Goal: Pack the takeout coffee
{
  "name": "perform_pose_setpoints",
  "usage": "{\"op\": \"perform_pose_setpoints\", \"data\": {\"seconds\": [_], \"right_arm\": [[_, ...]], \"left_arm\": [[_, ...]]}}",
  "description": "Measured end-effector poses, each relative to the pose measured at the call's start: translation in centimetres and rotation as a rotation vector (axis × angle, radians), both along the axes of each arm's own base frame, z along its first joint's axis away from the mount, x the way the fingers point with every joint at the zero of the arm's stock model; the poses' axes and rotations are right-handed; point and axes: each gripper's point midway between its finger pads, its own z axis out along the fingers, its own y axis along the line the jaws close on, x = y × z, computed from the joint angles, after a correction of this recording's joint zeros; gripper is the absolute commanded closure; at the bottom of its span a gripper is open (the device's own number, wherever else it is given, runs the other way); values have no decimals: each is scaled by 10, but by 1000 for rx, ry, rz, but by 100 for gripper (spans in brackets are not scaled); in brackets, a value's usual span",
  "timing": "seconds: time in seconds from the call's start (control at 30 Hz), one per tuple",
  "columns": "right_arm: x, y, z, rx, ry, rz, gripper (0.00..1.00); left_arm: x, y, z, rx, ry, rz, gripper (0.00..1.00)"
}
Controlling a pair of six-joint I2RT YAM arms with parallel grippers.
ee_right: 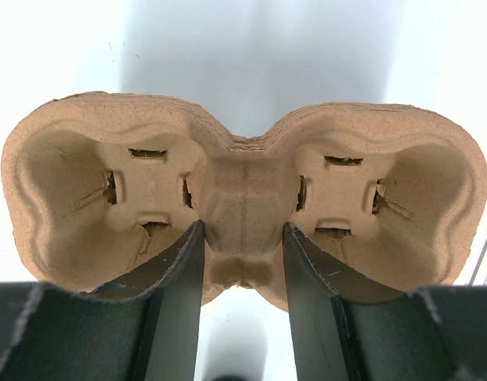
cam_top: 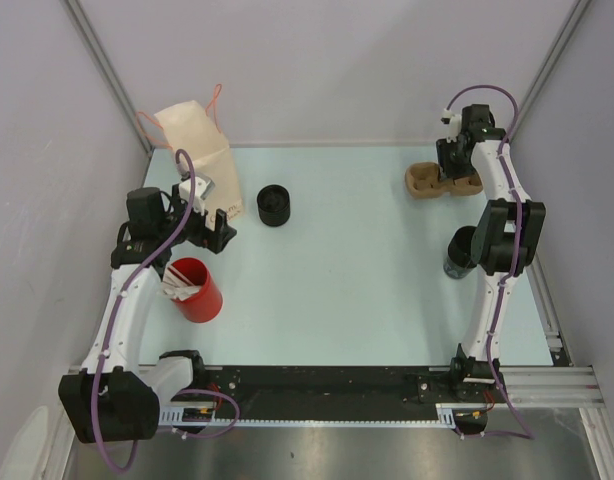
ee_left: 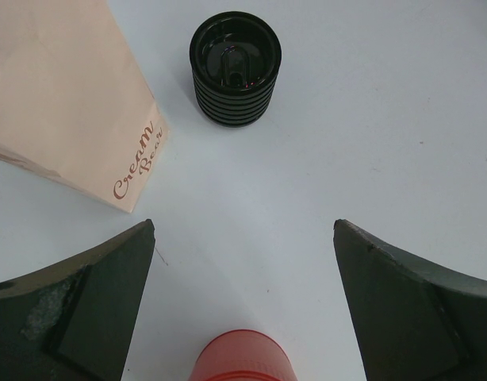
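Right gripper [ee_right: 243, 228]: you have its jaws partway closed, pinching the narrow middle bridge of the cardboard cup carrier [ee_right: 243, 182], which sits at the far right of the table [cam_top: 367, 280]. Both its wells are vacant.

Left gripper [ee_left: 243, 226]: you have its jaws spread wide, holding nothing, above bare table between the paper bag [ee_left: 61, 103], the lidded black cup [ee_left: 234, 67] and the red cup [ee_left: 242, 357]. A second dark cup [cam_top: 459, 252] stands by the right arm, partly hidden.

Pulp two-cup carrier [ee_right: 243, 182] far right; black lidded cup [cam_top: 274, 205] near upright bag [cam_top: 195, 145].
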Motion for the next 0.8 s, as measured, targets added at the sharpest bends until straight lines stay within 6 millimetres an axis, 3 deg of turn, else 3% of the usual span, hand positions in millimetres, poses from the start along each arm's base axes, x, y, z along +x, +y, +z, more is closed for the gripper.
{"op": "perform_pose_setpoints", "data": {"seconds": [0.8], "right_arm": [[0,-1,0,-1,1,-4,53]], "left_arm": [[0,-1,0,-4,0,-6,1]]}}
